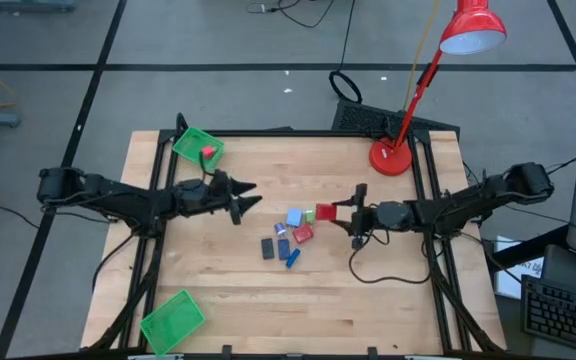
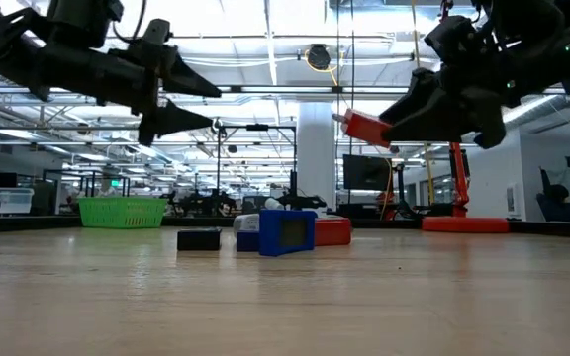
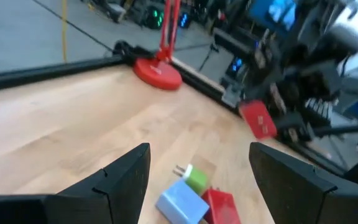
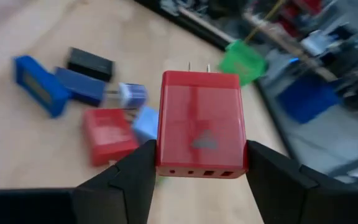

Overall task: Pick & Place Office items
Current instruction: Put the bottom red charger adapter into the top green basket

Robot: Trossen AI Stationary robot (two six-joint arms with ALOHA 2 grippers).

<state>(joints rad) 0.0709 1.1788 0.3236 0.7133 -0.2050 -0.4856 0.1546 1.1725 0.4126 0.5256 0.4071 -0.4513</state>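
right gripper (image 4: 194, 177) | red plastic block with two metal prongs (image 4: 201, 124) is clamped, held above table, prongs pointed forward | left gripper (image 1: 246, 201) | fingers spread apart, nothing held, centre-left of high view

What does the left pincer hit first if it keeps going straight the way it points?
Probably the red charger. The left pincer, open and empty, hangs above the table and points across at the right pincer, which holds a red charger. That charger looks first in line, though depth is unclear.
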